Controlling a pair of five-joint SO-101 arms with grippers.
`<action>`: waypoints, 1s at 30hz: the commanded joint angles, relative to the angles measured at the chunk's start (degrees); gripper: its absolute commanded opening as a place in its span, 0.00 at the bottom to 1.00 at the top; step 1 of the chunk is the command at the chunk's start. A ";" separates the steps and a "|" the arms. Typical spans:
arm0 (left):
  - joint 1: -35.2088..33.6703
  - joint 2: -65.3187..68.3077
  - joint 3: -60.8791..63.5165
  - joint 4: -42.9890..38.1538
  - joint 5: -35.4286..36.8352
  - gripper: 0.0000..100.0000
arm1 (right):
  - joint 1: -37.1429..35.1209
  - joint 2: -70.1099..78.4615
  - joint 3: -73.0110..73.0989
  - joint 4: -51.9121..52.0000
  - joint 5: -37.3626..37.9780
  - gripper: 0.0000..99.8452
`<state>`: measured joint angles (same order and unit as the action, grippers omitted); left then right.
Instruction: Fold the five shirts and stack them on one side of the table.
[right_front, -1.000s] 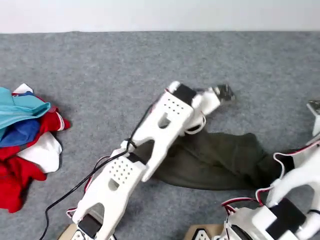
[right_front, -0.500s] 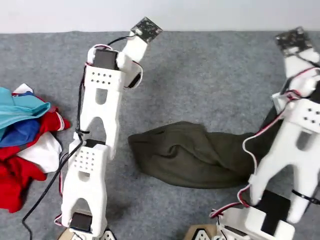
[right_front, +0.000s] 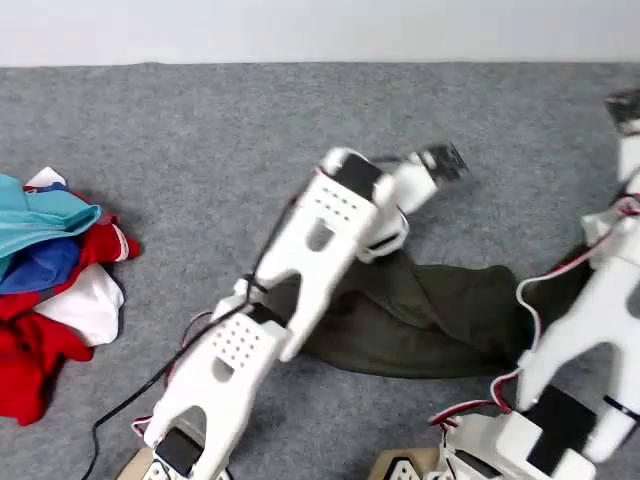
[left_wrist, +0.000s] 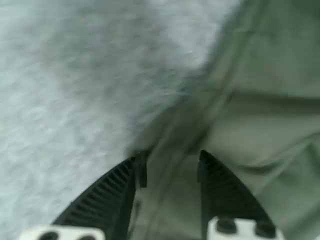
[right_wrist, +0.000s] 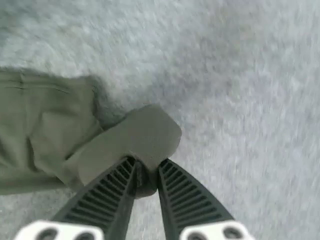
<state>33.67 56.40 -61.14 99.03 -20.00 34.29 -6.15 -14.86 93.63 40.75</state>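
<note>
1. Olive shirt lies crumpled on the grey table, a little right of the middle and towards the near edge.
2. Its left part is under the left arm, which stretches from the near edge diagonally to the middle of the table.
3. The left gripper has its two fingers apart. They stand over the border of the olive shirt, with a seam of the cloth running between them. I cannot tell if the tips touch the cloth.
4. The right arm stands at the right edge of the table, just beside the right end of the olive shirt.
5. The right gripper has its fingers pressed together on a small flap of the olive cloth. The flap stands out past the fingertips, over the grey surface, and the rest of the shirt lies beside it.
6. A pile of other shirts, in teal, blue, red and white, lies unfolded at the left edge of the table, well apart from the olive shirt and from both arms.
</note>
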 joint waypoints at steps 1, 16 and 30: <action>1.76 2.02 0.13 0.00 0.18 0.18 | 3.03 -0.66 0.79 0.40 1.93 0.01; -7.65 0.70 -13.76 1.49 0.18 0.00 | -1.01 -0.92 -0.44 -0.13 2.29 0.01; -35.96 -5.71 -16.31 -2.20 0.18 0.00 | -22.99 7.87 -6.42 -29.49 2.37 0.01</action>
<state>3.43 53.93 -75.65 99.21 -19.91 14.68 -1.49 -18.99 72.00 42.68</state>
